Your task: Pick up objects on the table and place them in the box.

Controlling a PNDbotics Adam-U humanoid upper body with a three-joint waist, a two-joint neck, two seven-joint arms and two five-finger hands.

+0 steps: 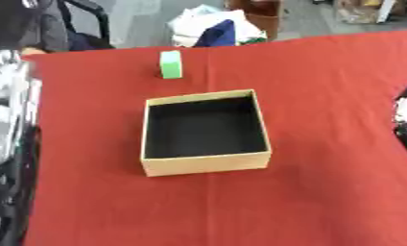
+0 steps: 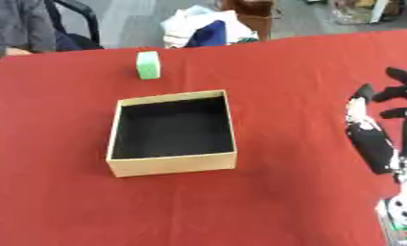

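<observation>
Left eye view: red table (image 1: 324,144), open tan box (image 1: 205,165) with black inside near centre, upright. Small green block (image 1: 171,64) just beyond box's far left corner, apart from it, standing on table. Only a sliver of right hand (image 1: 406,120) at right edge, holding nothing visible. Right eye view: same layout; right hand (image 2: 377,134) over table's right side, well apart from box, fingers (image 2: 400,73) spread and mostly straight, empty. Left hand blurred at left edge in left eye view, almost wholly out of frame in right.
</observation>
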